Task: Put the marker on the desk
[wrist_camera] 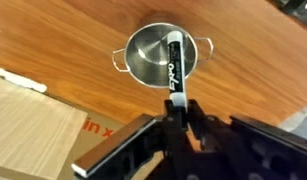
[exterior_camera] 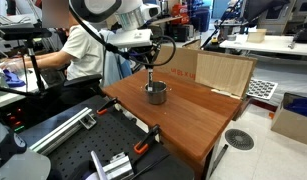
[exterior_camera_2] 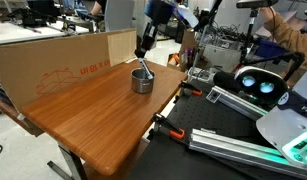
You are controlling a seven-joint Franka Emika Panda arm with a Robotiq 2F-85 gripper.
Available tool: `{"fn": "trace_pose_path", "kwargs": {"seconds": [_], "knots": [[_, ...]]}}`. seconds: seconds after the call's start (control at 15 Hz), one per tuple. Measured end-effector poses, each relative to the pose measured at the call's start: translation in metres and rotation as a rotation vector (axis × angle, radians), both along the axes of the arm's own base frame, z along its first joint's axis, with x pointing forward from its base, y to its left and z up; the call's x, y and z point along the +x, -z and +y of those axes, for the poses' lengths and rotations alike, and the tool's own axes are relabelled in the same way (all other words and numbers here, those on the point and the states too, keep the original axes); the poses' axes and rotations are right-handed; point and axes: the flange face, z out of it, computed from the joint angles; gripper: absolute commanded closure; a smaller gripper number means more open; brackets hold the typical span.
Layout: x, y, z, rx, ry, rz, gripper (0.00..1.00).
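Pincer [wrist_camera: 178,108] grips black marker [wrist_camera: 175,62], white lettering, over pot [wrist_camera: 141,55].

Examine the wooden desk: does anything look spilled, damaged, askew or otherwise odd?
Nothing is spilled or damaged. The small metal pot stands upright on the desk. The only oddity: the marker is not lying anywhere; the tool grips it, pointing over the pot.
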Motion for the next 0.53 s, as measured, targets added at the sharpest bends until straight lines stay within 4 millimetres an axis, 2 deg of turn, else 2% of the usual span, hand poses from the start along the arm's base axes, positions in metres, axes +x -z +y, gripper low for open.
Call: {"fn": "trace_pose_path", "kwargs": {"seconds": [0.33,0.53], "knots": [[-0.005,-0.049,-0.021,-0.012,0.084,-0.1,0.95],[-0.009,-0.067,-0.046,-0.003,0.14,-0.114,0.95]]}}
